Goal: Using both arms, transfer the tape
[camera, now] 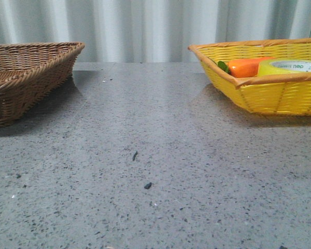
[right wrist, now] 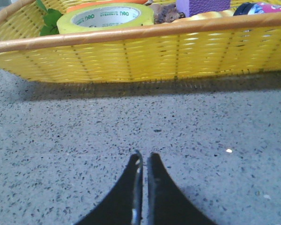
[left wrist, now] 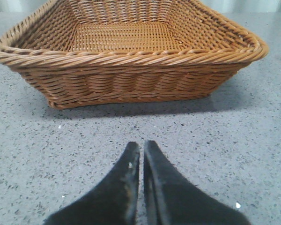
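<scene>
While the tape (right wrist: 105,17) lies flat in the yellow basket (right wrist: 131,56) at upper right, our right gripper (right wrist: 144,161) sits nearest, pinched closed and empty. Our left gripper (left wrist: 141,152), likewise closed on nothing, faces the brown basket (left wrist: 126,84).

Counter (camera: 145,171): grey w/ dark speckles. Left basket (camera: 26,72): brown wicker weave. Right basket (camera: 264,88): yellow weave, tan rim. Tape (camera: 290,67): translucent yellow, white core w/ green lettering. Carrot toy (camera: 249,66): orange, green leaves. Purple block (right wrist: 201,5). Both tools (left wrist: 141,178) (right wrist: 143,183): black.
</scene>
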